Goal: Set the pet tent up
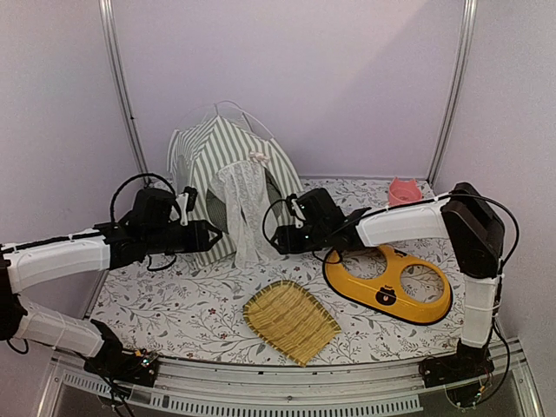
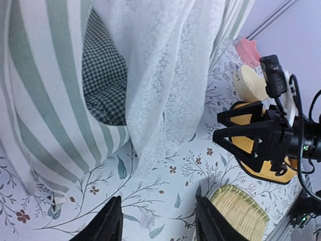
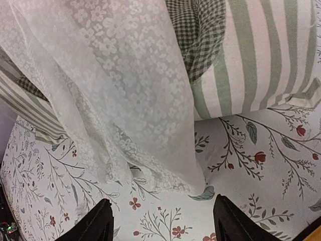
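The grey-green and white striped fabric pet tent [image 1: 228,169] is being seen upright at the far left-centre of the flower-printed table [image 1: 174,304], its white lace door curtain [image 1: 243,217] hanging in front. The left gripper [image 2: 158,203] is being held just left of the curtain and the right gripper [image 3: 163,201] just right, both sets of jaws being held apart around nothing. A green-and-white checked cushion [image 2: 103,85] is lying inside.

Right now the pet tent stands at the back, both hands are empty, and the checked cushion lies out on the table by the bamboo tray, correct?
One thing is off: the checked cushion sits inside the pet tent, as the left wrist view shows through the doorway. The rest stands.
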